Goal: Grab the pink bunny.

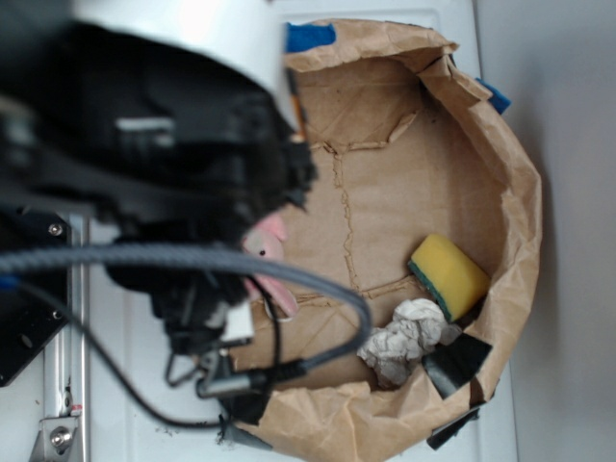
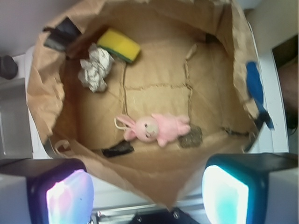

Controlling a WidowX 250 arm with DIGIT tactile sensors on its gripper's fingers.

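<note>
In your wrist view, the pink bunny point(image 2: 156, 129) lies on its back on the floor of the brown paper bag point(image 2: 42, 93), head toward the left of the picture, ears and a white cord loop point(image 2: 120, 123) trailing further left. It sits above the gap between the two fingertips point(image 2: 70, 198) of the hand point(image 2: 147, 196), which fill the lower corners of the picture. The hand is spread wide, holds nothing, and stands well apart from the bunny, with the bag's near wall lying between them.

In your exterior view, the arm's black body point(image 1: 164, 183) and a grey cable point(image 1: 192, 258) cover most of the bunny; only a pink patch point(image 1: 268, 241) shows at the arm's edge, against the bag's left wall.

No brand, label or writing can be read in either view.

Other things in the bag, all but the last well apart from the bunny: a yellow sponge point(image 2: 120, 45) with a dark green underside, a crumpled grey-white paper ball point(image 2: 96, 67) just beside the sponge, and a small dark patch point(image 2: 191, 138) touching the bunny's feet. Strips of black tape point(image 2: 60, 33) and blue tape point(image 2: 254, 86) cling to the bag's rim. The bag rests on a white bench point(image 1: 125, 404).
</note>
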